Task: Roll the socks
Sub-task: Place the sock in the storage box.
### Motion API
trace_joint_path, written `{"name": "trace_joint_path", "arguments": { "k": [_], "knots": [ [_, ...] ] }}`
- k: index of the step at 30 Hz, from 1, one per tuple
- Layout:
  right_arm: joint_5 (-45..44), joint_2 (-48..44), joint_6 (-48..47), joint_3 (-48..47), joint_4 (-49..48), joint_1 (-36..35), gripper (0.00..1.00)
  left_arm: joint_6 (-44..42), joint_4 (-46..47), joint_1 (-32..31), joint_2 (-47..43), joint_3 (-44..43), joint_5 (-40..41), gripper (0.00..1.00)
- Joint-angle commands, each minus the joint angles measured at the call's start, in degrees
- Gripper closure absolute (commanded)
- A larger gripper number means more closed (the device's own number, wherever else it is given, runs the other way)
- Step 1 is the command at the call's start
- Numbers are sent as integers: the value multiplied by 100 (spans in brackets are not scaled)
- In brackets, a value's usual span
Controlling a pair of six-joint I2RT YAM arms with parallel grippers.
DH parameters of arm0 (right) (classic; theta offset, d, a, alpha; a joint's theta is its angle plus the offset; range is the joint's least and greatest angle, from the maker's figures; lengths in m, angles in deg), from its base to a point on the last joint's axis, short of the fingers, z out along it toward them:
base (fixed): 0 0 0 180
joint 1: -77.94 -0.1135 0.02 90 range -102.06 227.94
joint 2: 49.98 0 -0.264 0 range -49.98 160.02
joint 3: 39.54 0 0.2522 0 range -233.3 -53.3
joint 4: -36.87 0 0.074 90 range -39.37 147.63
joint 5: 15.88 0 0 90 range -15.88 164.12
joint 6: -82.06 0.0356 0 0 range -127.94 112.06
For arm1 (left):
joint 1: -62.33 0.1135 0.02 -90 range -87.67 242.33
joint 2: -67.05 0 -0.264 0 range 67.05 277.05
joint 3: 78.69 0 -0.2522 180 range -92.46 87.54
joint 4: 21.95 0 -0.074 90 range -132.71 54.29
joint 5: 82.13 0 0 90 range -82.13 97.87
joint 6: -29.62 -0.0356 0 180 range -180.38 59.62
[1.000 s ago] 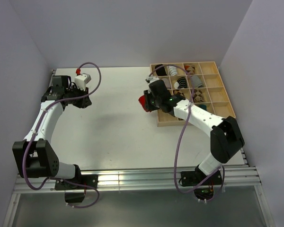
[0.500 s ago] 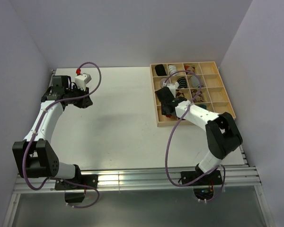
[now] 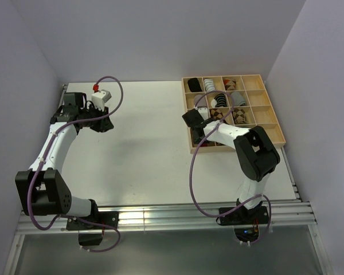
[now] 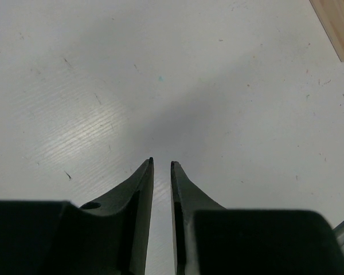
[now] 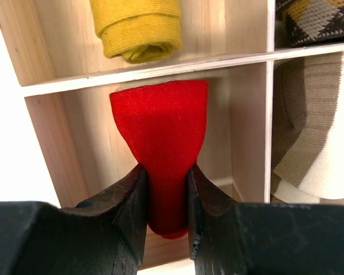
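From above, I see my left gripper at upper left and my right gripper at the wooden tray's left edge. Left wrist: the jaws stand a narrow slit apart, gripping nothing, above the table. Right wrist: the jaws pinch the red sock at centre frame, in a compartment left of the striped sock.

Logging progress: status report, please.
Right gripper shut on red sock, in tray compartment. Left gripper barely open, empty, over table. Nothing in the way.

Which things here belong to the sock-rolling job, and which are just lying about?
Job: red sock, pinched in the right gripper; brown-and-cream striped sock.
Lying about: yellow sock bundle; argyle sock bundle; wooden tray.
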Motion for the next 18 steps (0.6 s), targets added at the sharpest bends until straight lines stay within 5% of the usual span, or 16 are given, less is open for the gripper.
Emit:
{"name": "trace_joint_path", "arguments": {
  "k": [1, 6, 18],
  "knots": [
    [177, 341, 273, -138, -172, -35, 94, -1, 49, 4, -146, 19, -165, 76],
    [370, 254, 247, -50, -243, -44, 72, -1, 31, 4, -110, 19, -165, 77],
    [511, -186, 115, -314, 126, -44, 45, -45, 31, 4, -110, 115, -174, 76]
  ]
}}
